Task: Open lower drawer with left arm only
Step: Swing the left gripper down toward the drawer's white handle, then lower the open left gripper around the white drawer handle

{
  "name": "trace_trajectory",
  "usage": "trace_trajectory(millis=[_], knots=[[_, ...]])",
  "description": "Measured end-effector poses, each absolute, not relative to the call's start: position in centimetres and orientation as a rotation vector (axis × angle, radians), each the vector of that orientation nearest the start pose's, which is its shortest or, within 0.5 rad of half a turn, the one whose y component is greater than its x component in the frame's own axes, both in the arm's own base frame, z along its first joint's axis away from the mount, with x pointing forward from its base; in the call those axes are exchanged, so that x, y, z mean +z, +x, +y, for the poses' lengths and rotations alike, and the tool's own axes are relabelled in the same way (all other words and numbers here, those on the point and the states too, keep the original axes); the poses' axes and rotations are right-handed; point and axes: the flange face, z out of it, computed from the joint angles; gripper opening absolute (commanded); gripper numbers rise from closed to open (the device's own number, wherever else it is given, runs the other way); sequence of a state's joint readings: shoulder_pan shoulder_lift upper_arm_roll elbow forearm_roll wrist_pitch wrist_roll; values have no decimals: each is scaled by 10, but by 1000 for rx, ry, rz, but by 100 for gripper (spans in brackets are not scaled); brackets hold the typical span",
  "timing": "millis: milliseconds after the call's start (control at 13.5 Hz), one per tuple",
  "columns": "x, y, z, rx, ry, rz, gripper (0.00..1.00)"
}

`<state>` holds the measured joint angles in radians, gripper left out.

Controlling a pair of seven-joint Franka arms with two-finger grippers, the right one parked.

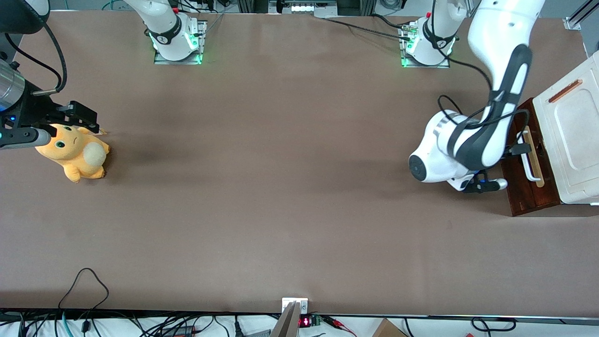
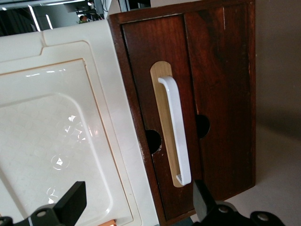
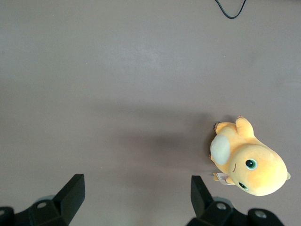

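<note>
Left wrist view, item one: gripper of the left arm, two black fingers spread wide apart with nothing between them, poised in front of the cabinet's drawer face and not touching the handle. Item two: white loop handle, mounted on a pale wood strip, lying in the span between the fingers though nearer one of them. Item three: lower drawer, dark reddish-brown wood, shut flush in the cabinet's front; two round notches show in its wood, one on each side of the handle. Front view, nearest first: brown table; yellow plush toy lying toward the parked arm's end; drawer and cabinet at the working arm's end, with the arm's wrist bent over them. Judged stage: approach, grasp not yet made. Hazards: the fingers sit off-centre, so a straight advance may set a fingertip on the loop or on the wood instead of straddling it; a weak pinch on the smooth handle could slip once pulling starts; a pull not in line with the drawer's travel may jam it or drag the whole cabinet across the table
</note>
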<state>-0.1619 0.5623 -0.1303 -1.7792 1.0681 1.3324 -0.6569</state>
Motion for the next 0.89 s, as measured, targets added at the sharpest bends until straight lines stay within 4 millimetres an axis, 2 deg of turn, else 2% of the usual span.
trace_trajectory(millis=[370,592,887], knots=[[199,566,-49,410,-1699,94,100],[189,566,-51,429,-1710,144,100],[187,565,-51,446,-1706,177,100]])
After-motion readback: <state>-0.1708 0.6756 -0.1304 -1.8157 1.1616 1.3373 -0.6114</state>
